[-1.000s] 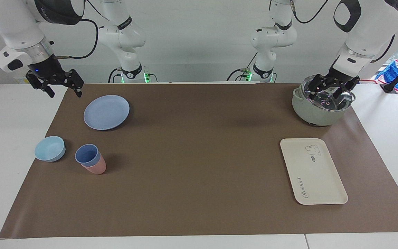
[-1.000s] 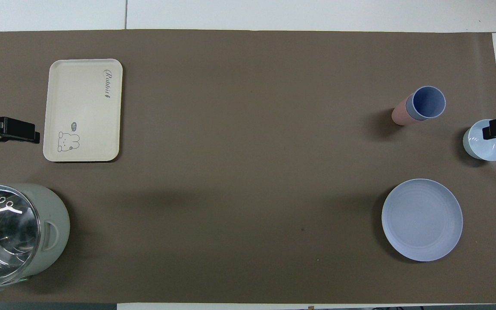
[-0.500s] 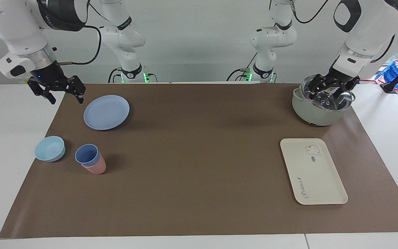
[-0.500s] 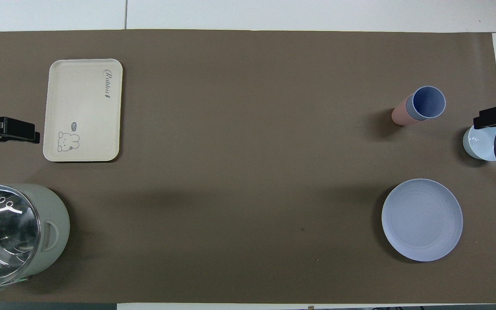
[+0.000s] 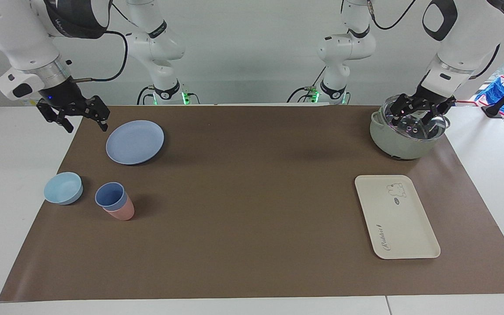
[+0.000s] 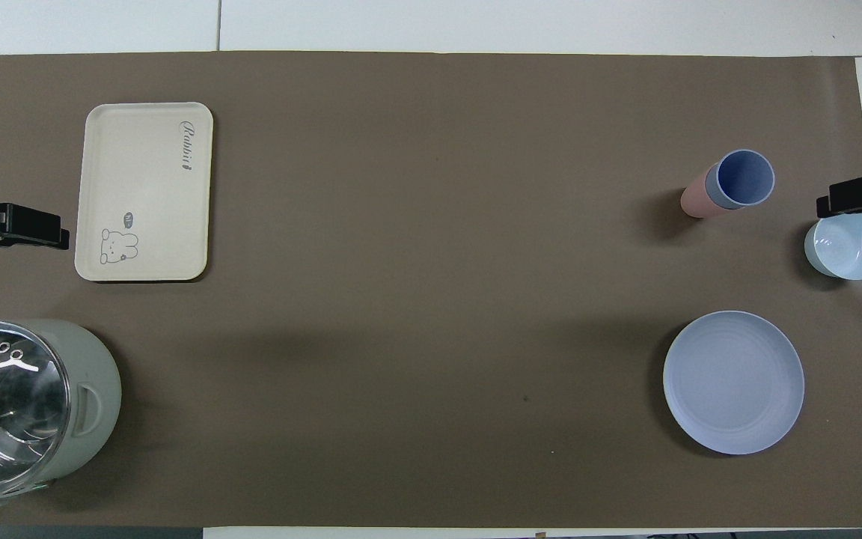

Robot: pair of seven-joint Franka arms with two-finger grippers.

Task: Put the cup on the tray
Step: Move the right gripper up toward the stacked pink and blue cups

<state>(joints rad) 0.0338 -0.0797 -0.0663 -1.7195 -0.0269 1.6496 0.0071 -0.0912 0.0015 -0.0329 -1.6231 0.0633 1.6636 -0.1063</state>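
The periwinkle-blue cup [image 5: 111, 195] [image 6: 744, 180] stands nested in a pink tumbler [image 5: 124, 213] [image 6: 694, 202] toward the right arm's end of the mat. The cream tray [image 5: 403, 227] [image 6: 145, 150] with the rabbit drawing lies bare toward the left arm's end. My right gripper [image 5: 85, 124] hangs open and empty above the mat's edge by the light-blue bowl, well apart from the cup. High by the tray my left gripper [image 5: 414, 114] waits open, holding nothing.
A round blue plate [image 5: 134, 142] [image 6: 733, 382] lies nearer to the robots than the cup. A light-blue bowl [image 5: 63, 188] [image 6: 839, 251] sits beside the cup at the mat's edge. A grey-green pot [image 5: 403, 140] [image 6: 90, 397] with a glass lid stands nearer to the robots than the tray.
My right gripper has drifted a little in over the mat's edge and lower, staying open. The left arm, cup and tray have not moved.
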